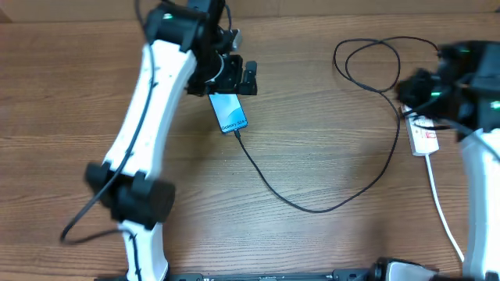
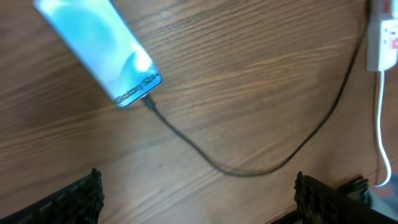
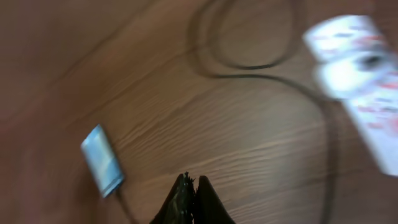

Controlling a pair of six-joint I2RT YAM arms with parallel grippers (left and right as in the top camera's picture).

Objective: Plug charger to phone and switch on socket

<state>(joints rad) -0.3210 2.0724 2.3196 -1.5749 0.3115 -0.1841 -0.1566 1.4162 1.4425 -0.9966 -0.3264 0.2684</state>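
Note:
The phone (image 1: 228,112) lies on the table with its light blue screen up. The black charger cable (image 1: 312,208) has its connector at the phone's lower end, sweeps right and loops at the back towards the white socket (image 1: 424,137). My left gripper (image 1: 248,78) hovers just behind the phone, open and empty. The left wrist view shows the phone (image 2: 99,53), the cable (image 2: 236,172) joined to it, and the wide-apart jaws (image 2: 198,199). My right gripper (image 1: 408,92) is by the socket's far end. In the blurred right wrist view its fingers (image 3: 193,193) are shut, empty and above the wood, with the socket (image 3: 364,74) off to the right.
The socket's thick white cord (image 1: 444,218) runs down to the front right edge. The cable loop (image 1: 375,55) lies at the back right. The left arm (image 1: 148,133) spans the table's left side.

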